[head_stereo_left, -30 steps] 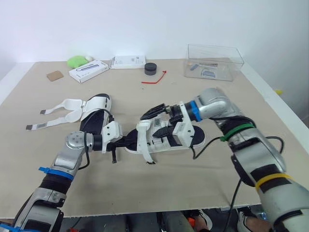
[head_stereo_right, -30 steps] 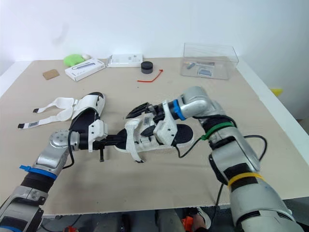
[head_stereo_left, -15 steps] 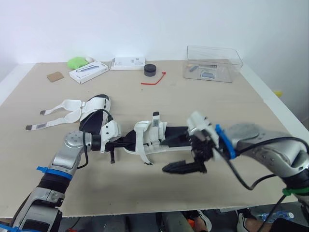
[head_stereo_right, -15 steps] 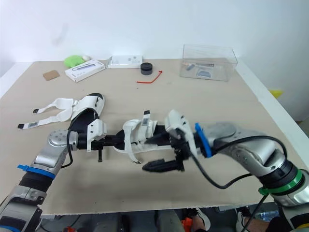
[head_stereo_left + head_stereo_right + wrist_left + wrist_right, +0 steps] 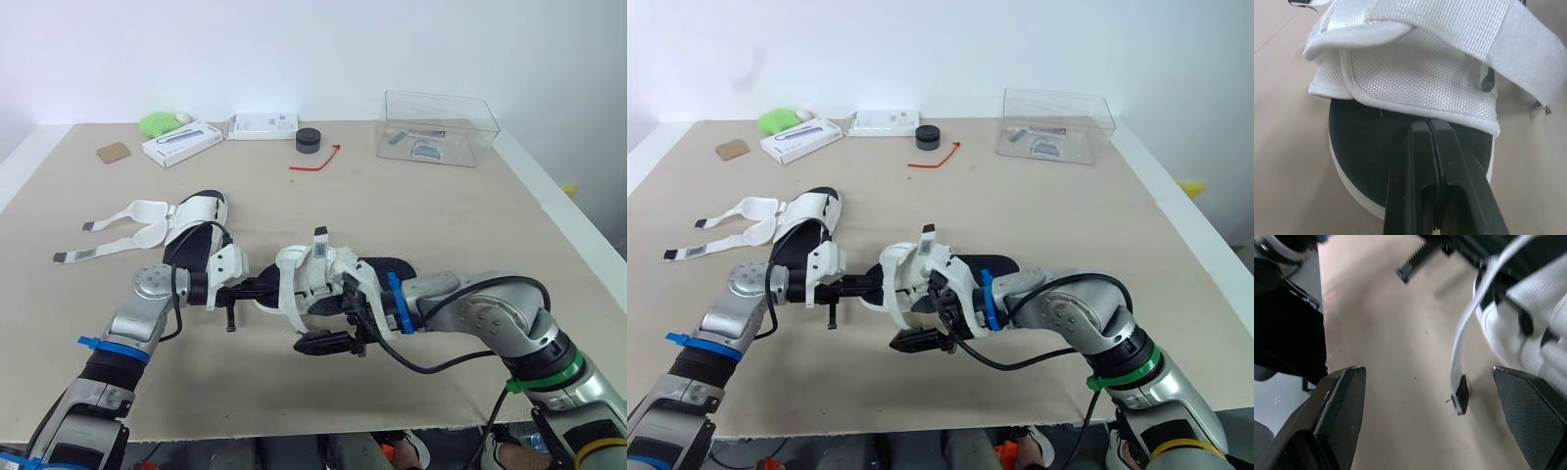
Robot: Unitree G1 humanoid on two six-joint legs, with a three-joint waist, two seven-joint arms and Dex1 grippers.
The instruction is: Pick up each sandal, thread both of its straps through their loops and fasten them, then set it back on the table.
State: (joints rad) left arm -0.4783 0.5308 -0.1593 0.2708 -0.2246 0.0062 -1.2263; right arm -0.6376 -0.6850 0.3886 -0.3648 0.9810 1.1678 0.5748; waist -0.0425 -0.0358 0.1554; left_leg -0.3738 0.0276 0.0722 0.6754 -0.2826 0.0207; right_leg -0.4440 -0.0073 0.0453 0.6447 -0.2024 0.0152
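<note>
A white-strapped sandal with a black sole [image 5: 323, 284] lies mid-table, one strap end standing up. My left gripper [image 5: 257, 287] is shut at its toe end; in the left wrist view the fingers [image 5: 1420, 161] meet over the black insole against the white upper [image 5: 1415, 73]. My right gripper [image 5: 315, 341] hovers open just in front of the sandal's near side. Seen from the right wrist, a loose strap [image 5: 1462, 347] hangs between the wide-apart fingers [image 5: 1337, 401]. The second sandal [image 5: 191, 230] lies to the left with both straps [image 5: 127, 227] spread open.
At the back of the table [image 5: 411, 211] stand a clear plastic box [image 5: 436, 127], a black puck [image 5: 308, 140], a red tie [image 5: 315, 160], two white boxes [image 5: 180, 143], a green object [image 5: 157, 123] and a brown card [image 5: 112, 153].
My right gripper swung out from over the sandal toward the table's front, then came back in to its near side, open. The left gripper kept its hold.
</note>
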